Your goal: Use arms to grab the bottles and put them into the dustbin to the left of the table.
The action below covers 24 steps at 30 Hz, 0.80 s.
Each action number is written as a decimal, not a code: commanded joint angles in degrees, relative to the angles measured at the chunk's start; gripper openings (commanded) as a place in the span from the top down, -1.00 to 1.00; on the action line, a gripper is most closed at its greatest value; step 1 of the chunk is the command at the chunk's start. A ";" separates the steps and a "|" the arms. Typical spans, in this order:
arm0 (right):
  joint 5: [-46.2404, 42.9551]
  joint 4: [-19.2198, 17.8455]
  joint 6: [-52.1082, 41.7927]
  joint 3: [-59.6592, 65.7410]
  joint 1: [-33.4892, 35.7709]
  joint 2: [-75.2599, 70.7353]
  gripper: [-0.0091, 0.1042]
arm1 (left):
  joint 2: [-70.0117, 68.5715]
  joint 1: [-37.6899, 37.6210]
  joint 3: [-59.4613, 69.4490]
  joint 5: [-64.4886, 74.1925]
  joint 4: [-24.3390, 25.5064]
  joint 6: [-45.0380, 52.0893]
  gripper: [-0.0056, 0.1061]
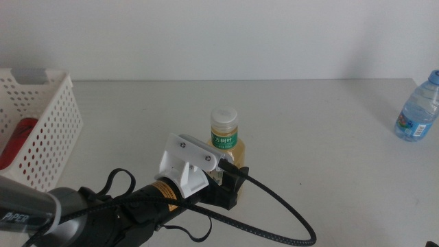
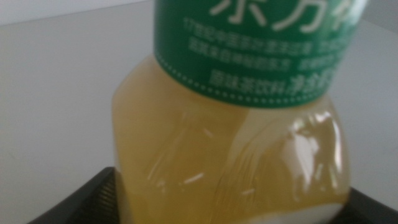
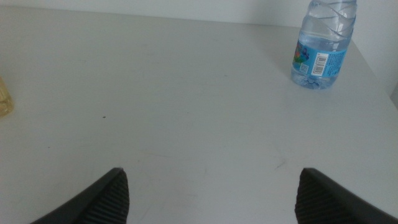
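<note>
Nearest the camera in the middle view, the left arm (image 1: 82,209) reaches in from the lower left, its white housing and black cable leading to the left hand (image 1: 233,180), which sits around the body of the tea bottle (image 1: 225,140). The left wrist view is filled by that bottle (image 2: 230,149), yellow liquid below a green label, with a dark jaw at each lower corner just beside its sides; whether the jaws press on it I cannot tell. The bottle stands upright on the counter (image 1: 309,130), near its middle. The right hand (image 3: 211,193) hangs over bare counter with its jaws spread wide and nothing between them; it does not show in the middle view.

Farther back at the left edge stands the white basket (image 1: 51,130), with something red lying inside its holed walls. At the far right edge stands the water bottle (image 1: 417,110), well apart from the tea bottle.
</note>
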 commanded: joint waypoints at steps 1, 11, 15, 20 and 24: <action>-3.67 -0.49 -0.65 -0.62 -0.33 -1.20 -0.49 | -1.17 0.12 -2.25 -4.06 -0.73 -0.91 -0.77; -3.67 -0.49 -0.65 -0.62 -0.33 -1.20 -0.49 | 2.68 0.12 -6.06 -6.59 -0.73 -0.91 -0.77; -3.67 -0.49 -0.65 -0.62 -0.33 -1.20 -0.49 | 3.92 0.12 -6.06 -8.88 -0.68 -0.74 -0.77; -3.67 -0.49 -0.65 -0.62 -0.33 -1.20 -0.49 | 6.17 0.04 -6.06 -11.59 -0.55 -0.82 -0.77; -3.67 -0.49 -0.65 -0.62 -0.33 -1.20 -0.49 | 6.72 0.04 -6.06 -12.31 -0.50 -0.96 -0.66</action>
